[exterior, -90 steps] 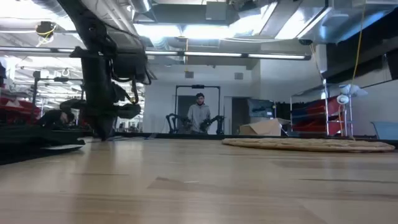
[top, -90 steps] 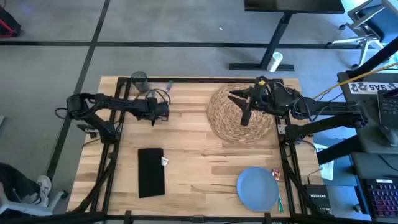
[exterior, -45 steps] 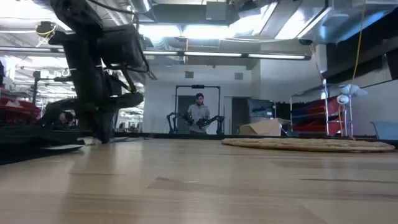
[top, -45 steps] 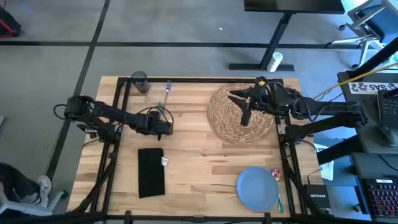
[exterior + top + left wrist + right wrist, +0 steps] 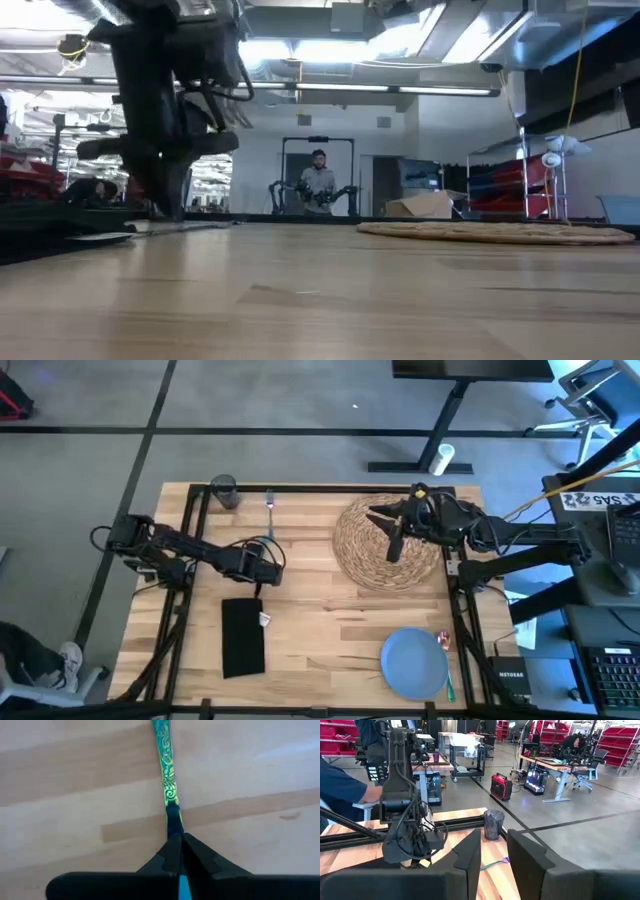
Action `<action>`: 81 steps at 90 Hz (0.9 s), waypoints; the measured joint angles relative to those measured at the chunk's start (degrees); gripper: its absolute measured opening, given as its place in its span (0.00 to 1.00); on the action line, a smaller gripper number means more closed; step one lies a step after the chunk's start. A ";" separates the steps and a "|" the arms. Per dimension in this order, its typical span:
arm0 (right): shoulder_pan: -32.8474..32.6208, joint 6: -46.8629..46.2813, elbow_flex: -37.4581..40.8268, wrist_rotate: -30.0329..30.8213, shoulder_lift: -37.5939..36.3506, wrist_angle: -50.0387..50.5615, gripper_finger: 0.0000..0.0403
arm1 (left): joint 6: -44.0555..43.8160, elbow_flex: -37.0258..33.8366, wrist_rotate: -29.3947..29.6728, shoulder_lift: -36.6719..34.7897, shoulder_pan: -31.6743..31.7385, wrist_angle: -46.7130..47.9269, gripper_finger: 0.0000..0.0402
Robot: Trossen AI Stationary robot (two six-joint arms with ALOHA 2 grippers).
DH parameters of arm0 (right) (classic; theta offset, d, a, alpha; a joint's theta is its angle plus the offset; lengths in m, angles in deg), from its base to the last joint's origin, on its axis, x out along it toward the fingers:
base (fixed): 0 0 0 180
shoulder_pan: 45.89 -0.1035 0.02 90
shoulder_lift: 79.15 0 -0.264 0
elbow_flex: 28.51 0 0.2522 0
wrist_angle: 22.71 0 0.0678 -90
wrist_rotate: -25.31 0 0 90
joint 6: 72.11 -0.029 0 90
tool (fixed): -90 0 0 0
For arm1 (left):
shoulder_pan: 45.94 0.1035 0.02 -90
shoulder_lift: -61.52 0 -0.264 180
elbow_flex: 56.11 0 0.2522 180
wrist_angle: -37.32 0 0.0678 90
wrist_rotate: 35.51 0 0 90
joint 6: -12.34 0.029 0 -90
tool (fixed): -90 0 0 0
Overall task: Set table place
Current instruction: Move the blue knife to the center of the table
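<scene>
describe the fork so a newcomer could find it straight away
Start at the table's far edge, left half, where the small grey glass stands in the corner. The fork lies just right of the glass, on bare wood. It is slim and teal, and the left gripper is shut on its handle.

- My table is pale wood planks, smooth, with a little shine.
- The placemat is rough woven straw.
- The fork I pinch looks shiny teal, with swirly marks.
- The napkin is black matt cloth.
- The plate is smooth and blue.
</scene>
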 joint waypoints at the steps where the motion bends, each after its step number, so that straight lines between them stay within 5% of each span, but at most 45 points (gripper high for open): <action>1: 0.00 0.00 0.00 0.00 0.00 -0.02 0.21 | 0.16 0.17 0.07 0.00 0.00 0.41 0.00; 31: 0.00 0.00 0.00 -0.02 0.00 0.03 0.21 | -2.79 0.73 6.04 -0.11 5.94 11.77 0.00; 59: 0.00 0.00 0.00 -0.02 0.00 0.93 0.21 | 9.48 -3.21 4.02 5.26 15.94 -9.04 0.00; 81: 0.00 0.00 0.00 -0.04 0.00 1.21 0.21 | 12.06 -3.37 3.47 6.47 15.27 -14.80 0.00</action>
